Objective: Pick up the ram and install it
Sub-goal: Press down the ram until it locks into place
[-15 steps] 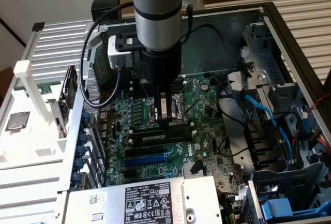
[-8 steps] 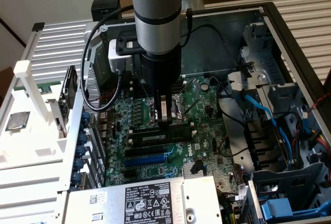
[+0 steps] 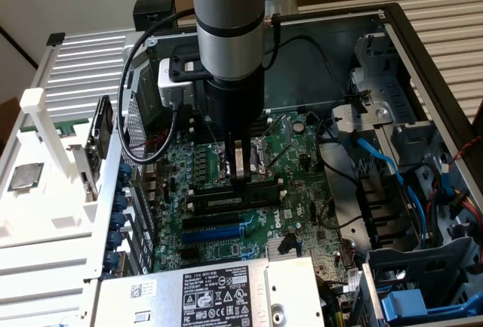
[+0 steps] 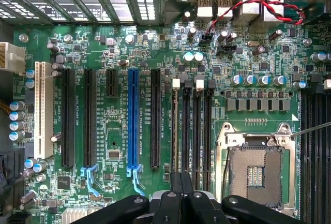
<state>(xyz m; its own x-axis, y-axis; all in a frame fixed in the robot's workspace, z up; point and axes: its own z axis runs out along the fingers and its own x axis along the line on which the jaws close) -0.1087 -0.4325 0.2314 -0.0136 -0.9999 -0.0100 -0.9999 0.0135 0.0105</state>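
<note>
Jaws: together, with nothing clamped between them. The gripper (image 3: 241, 172) stands upright over the motherboard (image 3: 302, 191), its tips down on the top edge of the ram (image 3: 262, 183). The ram lies along one of the black slots (image 4: 196, 131) directly under the tips and extends to either side of them. Step in hand, in my judgement: seating. The stick is already off its rack and in the slot, and the closed tips serve as a pusher rather than a grip. I cannot tell whether the stick is fully home or whether its end clips (image 4: 176, 83) have latched. From the wrist view the gripper (image 4: 181, 193) lines up with the bank of slots running straight away from the jaws. Seating calls for pressure straight down along the slot line, even at both ends, with no sideways drag. Surroundings: the open processor socket (image 4: 257, 169) sits just beside the jaws on one side, its lever (image 4: 310, 130) raised; a slip that way would land on exposed contacts. On the other side are the long expansion slots, one blue (image 4: 133, 120). Capacitors (image 4: 258, 80) stand beyond the slot ends, and a red and black wire pair (image 4: 227, 14) loops further off. Blue cables (image 3: 381, 161) and the drive cage (image 3: 377, 78) lie well apart from the jaws. Nothing stands between tips and stick.
</note>
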